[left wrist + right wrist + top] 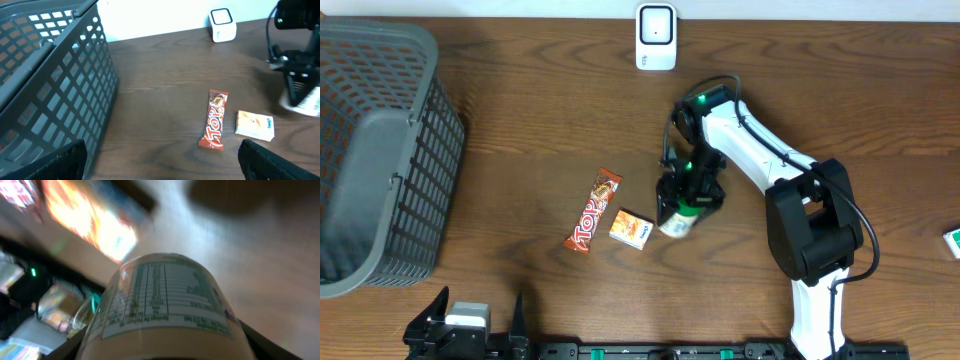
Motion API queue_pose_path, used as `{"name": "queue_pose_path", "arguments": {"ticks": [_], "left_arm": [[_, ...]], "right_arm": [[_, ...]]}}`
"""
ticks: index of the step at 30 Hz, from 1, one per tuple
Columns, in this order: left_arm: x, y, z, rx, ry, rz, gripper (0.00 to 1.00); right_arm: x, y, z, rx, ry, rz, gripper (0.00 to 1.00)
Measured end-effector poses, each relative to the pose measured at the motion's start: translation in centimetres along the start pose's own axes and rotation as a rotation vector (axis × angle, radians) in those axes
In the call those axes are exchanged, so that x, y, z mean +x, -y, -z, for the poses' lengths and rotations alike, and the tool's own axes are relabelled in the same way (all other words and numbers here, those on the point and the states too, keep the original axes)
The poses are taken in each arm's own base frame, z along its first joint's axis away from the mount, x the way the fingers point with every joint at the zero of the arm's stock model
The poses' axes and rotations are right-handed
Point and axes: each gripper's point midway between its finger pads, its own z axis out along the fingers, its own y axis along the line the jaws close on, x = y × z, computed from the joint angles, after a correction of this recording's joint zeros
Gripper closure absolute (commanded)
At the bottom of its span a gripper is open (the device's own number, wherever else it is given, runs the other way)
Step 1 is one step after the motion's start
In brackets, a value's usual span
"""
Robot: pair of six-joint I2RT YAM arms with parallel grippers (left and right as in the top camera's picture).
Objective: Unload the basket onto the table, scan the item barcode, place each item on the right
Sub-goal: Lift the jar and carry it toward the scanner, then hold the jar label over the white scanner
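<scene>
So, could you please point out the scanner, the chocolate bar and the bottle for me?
scanner (655, 36), overhead view, white front face.
chocolate bar (215, 120), left wrist view, wrapper's middle.
bottle (165, 300), right wrist view, printed label.

The orange candy bar wrapper (215, 121) reads "TOP" in white letters. The bottle (165, 300) carries a printed table, its lettering too blurred to read.

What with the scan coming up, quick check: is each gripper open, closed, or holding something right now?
Left gripper: open, holding nothing.
Right gripper: closed on the labelled bottle.
</scene>
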Motion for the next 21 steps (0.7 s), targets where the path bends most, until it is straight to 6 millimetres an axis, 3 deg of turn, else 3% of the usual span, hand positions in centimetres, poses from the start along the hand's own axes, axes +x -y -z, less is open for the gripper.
{"name": "queue_pose_path", "arguments": {"ticks": [5, 9, 14, 21], "left_arm": [[0.0, 0.0, 0.0, 0.000, 0.000, 0.000, 0.04], [0.0, 0.0, 0.0, 0.000, 0.000, 0.000, 0.04], [0.0, 0.0, 0.0, 0.000, 0.000, 0.000, 0.04], [0.0, 0.0, 0.0, 0.000, 0.000, 0.000, 0.03]], "right_arm": [[-5.5, -0.3, 0.6, 0.012, 0.217, 0.076, 0.45], [-8.0, 0.3, 2.2, 0.085, 0.333, 0.071, 0.42], [-12.1, 0.9, 6.8, 0.237, 0.562, 0.082, 0.36], [-18.1, 1.3, 14.0, 0.385, 0.941, 0.080, 0.36]]}}
